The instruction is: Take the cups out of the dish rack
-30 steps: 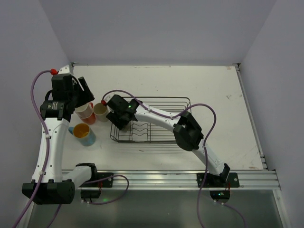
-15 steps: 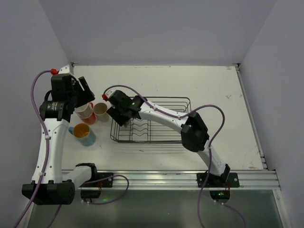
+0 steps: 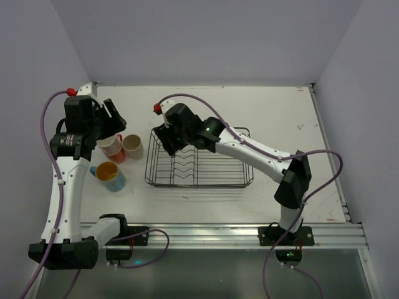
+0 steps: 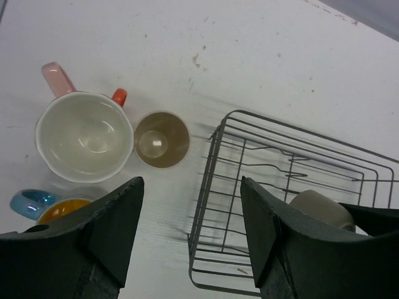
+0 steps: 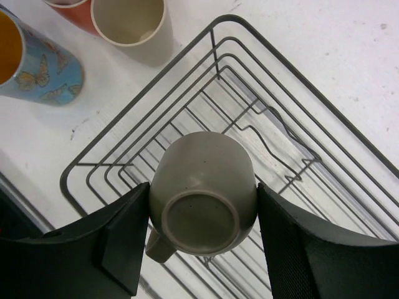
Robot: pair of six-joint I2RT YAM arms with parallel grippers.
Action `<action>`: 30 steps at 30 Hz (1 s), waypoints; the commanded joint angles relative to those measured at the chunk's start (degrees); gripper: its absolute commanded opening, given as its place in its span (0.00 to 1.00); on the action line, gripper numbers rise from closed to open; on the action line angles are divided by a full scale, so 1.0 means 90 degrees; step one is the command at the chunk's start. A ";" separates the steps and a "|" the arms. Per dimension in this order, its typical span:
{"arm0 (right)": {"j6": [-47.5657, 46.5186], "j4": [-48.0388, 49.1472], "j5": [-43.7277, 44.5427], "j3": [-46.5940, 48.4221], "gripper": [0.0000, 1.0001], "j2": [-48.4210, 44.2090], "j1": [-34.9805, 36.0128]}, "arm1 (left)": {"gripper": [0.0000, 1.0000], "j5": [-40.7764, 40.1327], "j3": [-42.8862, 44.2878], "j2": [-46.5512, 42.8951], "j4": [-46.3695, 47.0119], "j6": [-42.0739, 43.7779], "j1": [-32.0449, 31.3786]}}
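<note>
Right fingers [image 5: 121, 243] clenched on a matte grey-beige mug [image 5: 202, 187], base up, handle beside the left finger, held over a corner of the black wire dish rack [image 5: 293, 156]. Left fingers [image 4: 109, 237] spread, empty, above the pink-handled mug [image 4: 84, 134] stacked in another mug.

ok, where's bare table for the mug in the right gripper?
For the held mug: table beyond the dish rack up to the back wall, and the wide patch right of the rack. Crowded left of the rack, where unloaded mugs sit by the left gripper.
</note>
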 commanded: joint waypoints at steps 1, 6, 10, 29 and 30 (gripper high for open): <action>0.0389 0.0722 -0.0437 -0.0547 0.00 -0.1215 -0.0284 | 0.66 0.1008 0.0022 -0.0313 0.0466 0.0116 0.0058; 0.0634 0.1552 -0.1149 -0.1895 0.00 -0.2389 -0.0694 | 0.65 0.3106 -0.0446 -0.0490 0.1325 -0.0108 0.0058; 0.0878 0.2226 -0.1862 -0.2833 0.00 -0.3327 -0.1036 | 0.57 0.4884 -0.1109 -0.0548 0.2679 -0.0828 0.0058; 0.1123 0.4980 -0.4412 -0.5040 0.00 -0.5008 -0.1544 | 0.59 0.6578 -0.4703 -0.0763 1.1131 -0.7480 -0.1367; 0.1123 0.5058 -0.4480 -0.5090 0.00 -0.5047 -0.1544 | 0.59 0.6528 -0.4753 -0.0782 1.1151 -0.7578 -0.1396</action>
